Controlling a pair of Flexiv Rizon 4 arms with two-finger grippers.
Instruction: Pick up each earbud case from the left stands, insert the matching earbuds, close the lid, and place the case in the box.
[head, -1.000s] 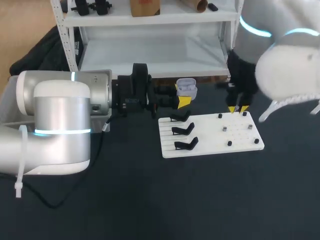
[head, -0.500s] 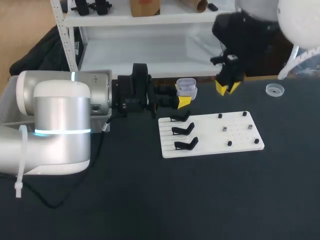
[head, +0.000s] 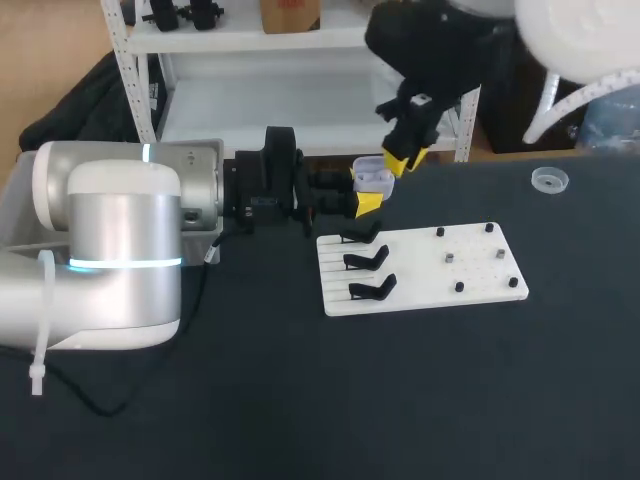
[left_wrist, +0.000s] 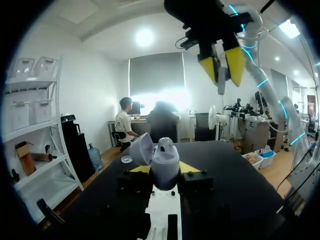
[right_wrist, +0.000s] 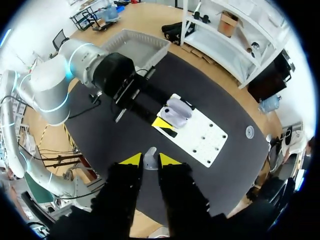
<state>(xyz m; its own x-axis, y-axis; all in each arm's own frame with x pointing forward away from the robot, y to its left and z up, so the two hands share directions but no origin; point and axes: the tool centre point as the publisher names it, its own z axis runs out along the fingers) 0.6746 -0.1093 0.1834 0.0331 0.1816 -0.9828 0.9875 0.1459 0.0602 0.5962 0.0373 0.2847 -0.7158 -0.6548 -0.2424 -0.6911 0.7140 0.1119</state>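
A: Head view, where is the earbud case (head: 374, 177)?
B: Lid open, just past the far-left corner of the white board (head: 420, 280), clamped between the fingers of the left gripper (head: 365, 190).
A: And the right gripper (head: 403, 160)?
B: Raised over that same corner, close beside the case — its yellow tips pinch a white earbud (right_wrist: 150, 161).

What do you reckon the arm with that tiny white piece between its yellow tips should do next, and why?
Probably lower the right gripper toward the open earbud case and seat the earbud in it. The right gripper hangs above the case with the earbud pinched between its tips, and the left gripper holds the case up, lid open.
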